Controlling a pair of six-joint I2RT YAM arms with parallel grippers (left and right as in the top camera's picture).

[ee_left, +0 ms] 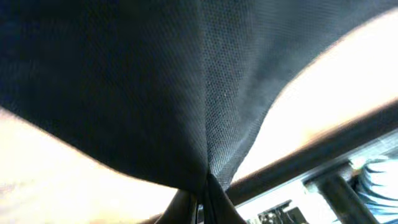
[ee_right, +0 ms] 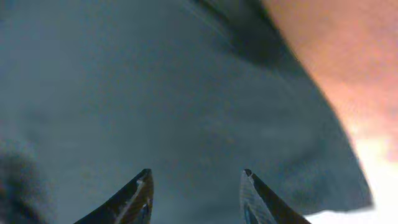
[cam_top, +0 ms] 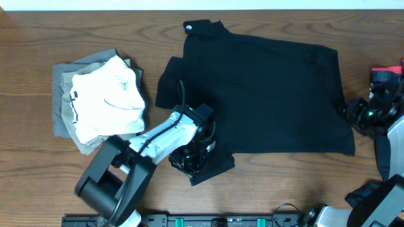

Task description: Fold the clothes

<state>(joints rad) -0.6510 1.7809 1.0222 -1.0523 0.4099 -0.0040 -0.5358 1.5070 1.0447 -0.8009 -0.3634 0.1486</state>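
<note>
Left pincer (cam_top: 192, 159) clamped on a near corner of the black shirt (cam_top: 265, 88).
The shirt lies spread on the table (cam_top: 38, 31), collar toward the left, its near left corner bunched into the closed tips. The right pincer (ee_right: 196, 190) stands with tips apart just over dark cloth at the shirt's right edge. A folded pile (cam_top: 101, 101) of white and grey clothes sits left of the shirt.

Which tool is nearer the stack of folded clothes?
Left. The left tool pinches the black shirt at its near corner, just right of the stack; the right tool sits at the shirt's far right edge.
</note>
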